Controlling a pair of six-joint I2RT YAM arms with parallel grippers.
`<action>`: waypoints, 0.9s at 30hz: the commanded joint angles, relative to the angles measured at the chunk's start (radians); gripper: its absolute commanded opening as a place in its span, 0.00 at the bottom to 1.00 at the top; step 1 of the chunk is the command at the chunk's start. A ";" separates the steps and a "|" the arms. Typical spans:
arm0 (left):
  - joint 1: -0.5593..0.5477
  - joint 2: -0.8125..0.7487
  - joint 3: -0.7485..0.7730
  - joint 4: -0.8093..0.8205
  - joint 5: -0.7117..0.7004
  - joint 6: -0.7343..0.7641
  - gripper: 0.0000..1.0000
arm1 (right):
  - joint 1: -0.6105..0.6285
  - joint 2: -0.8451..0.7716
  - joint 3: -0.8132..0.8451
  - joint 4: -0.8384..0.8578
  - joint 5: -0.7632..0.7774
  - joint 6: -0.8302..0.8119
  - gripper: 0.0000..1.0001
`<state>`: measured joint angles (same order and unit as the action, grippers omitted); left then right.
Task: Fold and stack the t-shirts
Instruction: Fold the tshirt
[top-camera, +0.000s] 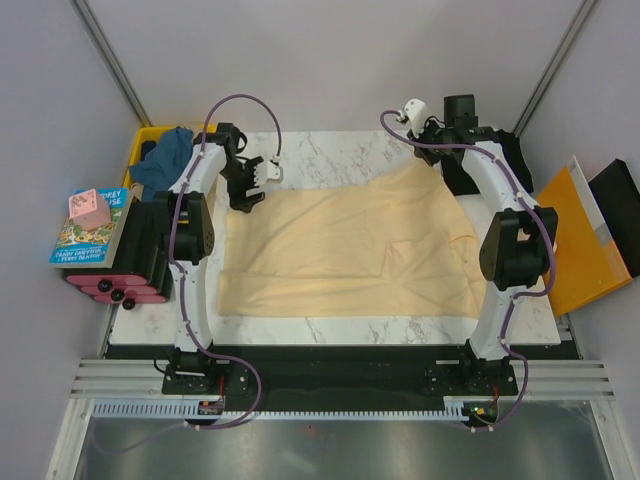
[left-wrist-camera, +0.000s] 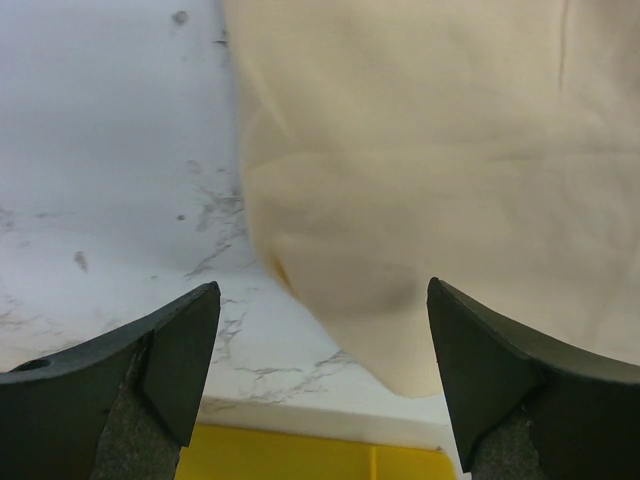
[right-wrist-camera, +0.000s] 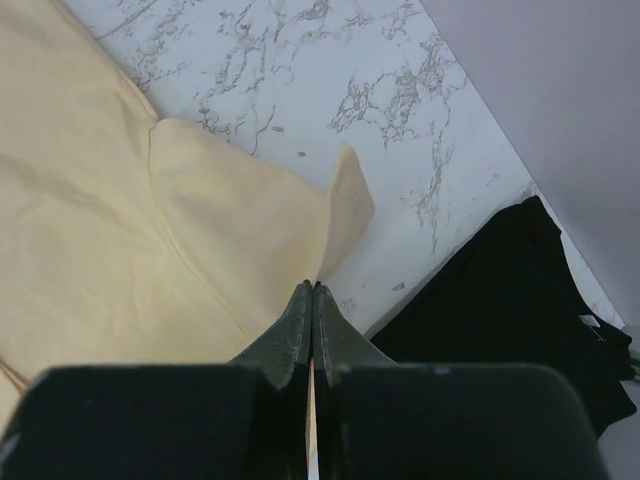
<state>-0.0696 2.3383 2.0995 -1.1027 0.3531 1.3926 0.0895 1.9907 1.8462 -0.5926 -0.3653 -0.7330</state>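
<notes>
Pinching a sleeve of the pale cream-yellow cloth t-shirt (top-camera: 340, 245) spread on the marble tabletop (top-camera: 330, 150), the right hand (right-wrist-camera: 314, 288) could drag it askew while the left hand (left-wrist-camera: 320, 295) hovered spread, empty.

The white marbled tabletop (top-camera: 330, 150) carried the pale cream-yellow t-shirt (top-camera: 340, 250), spread wide and rumpled across its middle; a black t-shirt (right-wrist-camera: 500, 300) lay at its far right edge.

The table (top-camera: 330, 150) was white marble (grey veins) — cream-yellow t-shirt (top-camera: 340, 250), black t-shirt (right-wrist-camera: 500, 300) and teal-blue t-shirt (top-camera: 168, 155) were all plain; crate (top-camera: 142, 148) was yellow.
</notes>
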 joint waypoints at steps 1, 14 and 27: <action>0.008 0.049 0.050 -0.120 0.027 0.019 0.91 | 0.016 -0.053 0.016 -0.001 0.014 -0.039 0.00; 0.030 0.104 0.120 -0.094 0.007 0.000 0.88 | 0.035 -0.070 0.030 -0.036 0.034 -0.063 0.00; 0.044 0.210 0.247 -0.223 0.055 0.023 0.77 | 0.049 -0.033 0.090 -0.055 0.034 -0.059 0.00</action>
<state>-0.0345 2.4908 2.2749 -1.2583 0.3725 1.4021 0.1268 1.9774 1.8771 -0.6479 -0.3332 -0.7826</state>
